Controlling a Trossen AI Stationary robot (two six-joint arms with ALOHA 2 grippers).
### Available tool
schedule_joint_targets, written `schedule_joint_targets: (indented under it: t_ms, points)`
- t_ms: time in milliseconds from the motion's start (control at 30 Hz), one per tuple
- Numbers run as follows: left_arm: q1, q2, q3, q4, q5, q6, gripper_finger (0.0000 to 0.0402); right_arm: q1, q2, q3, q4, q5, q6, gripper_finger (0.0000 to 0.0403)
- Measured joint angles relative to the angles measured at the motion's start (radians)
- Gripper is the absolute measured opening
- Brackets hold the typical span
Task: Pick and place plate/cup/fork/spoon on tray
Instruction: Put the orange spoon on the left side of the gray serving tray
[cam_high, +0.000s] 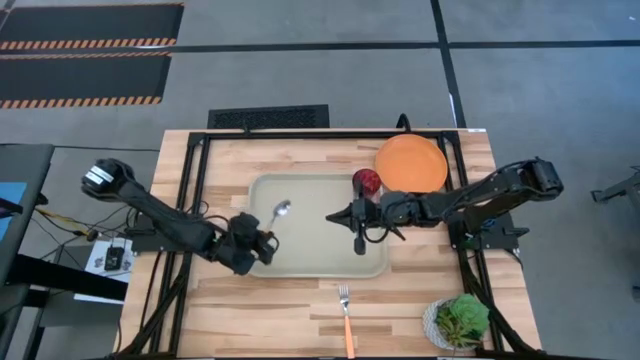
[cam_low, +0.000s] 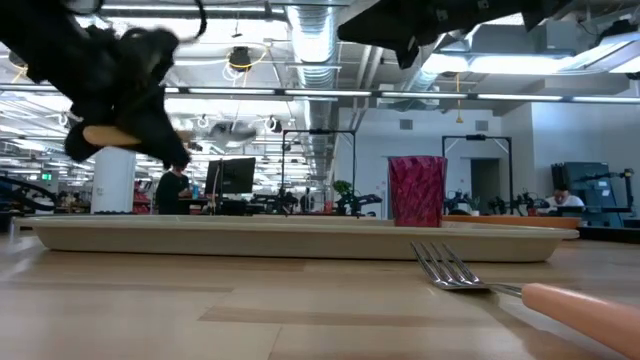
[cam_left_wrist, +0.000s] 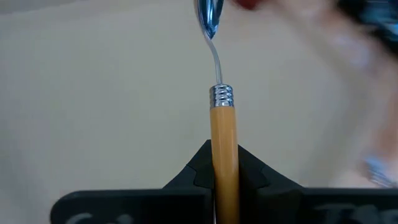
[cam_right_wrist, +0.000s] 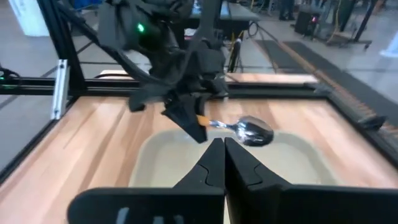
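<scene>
The pale grey-green tray (cam_high: 310, 262) lies mid-table. My left gripper (cam_high: 262, 243) hovers over its left part, shut on the spoon (cam_high: 280, 212), whose silver bowl (cam_right_wrist: 255, 130) points toward the far right. The dark-red cup (cam_high: 367, 181) stands upright in the tray's far right corner. My right gripper (cam_high: 335, 214) is shut and empty above the tray's right half, pointing left, next to the cup. The orange plate (cam_high: 410, 163) lies flat on the table beyond the tray's far right corner. The fork (cam_high: 346, 315) lies flat on the table near the front edge. My left gripper pinches the spoon's orange handle (cam_left_wrist: 224, 155) between its two fingers. The handle runs along the fingers and sticks out ahead of them, metal collar and bowl forward. The spoon is lifted clear above the tray, about level (cam_low: 110, 135).
A white pot with a green plant (cam_high: 458, 322) stands at the table's near right corner. Black frame rails (cam_high: 195, 200) run along the table's left and right sides. Bare wood lies between the tray and the front edge, around the fork.
</scene>
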Motion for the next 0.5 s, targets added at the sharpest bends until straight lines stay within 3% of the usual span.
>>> schedule_joint_targets:
  t_ms: [200, 367, 500]
  points:
    - [-0.093, 0.004, 0.001, 0.278, -0.011, 0.194, 0.0004, 0.010, 0.092, -0.001, 0.019, -0.058, 0.123, 0.0023]
    - [-0.144, 0.004, 0.002, 0.365, -0.014, 0.233, 0.0004, 0.009, 0.151, 0.000, 0.113, -0.031, 0.207, 0.0087]
    - [-0.157, 0.004, 0.002, 0.377, -0.017, 0.224, 0.0004, 0.010, 0.152, 0.000, 0.216, -0.096, 0.215, 0.0148]
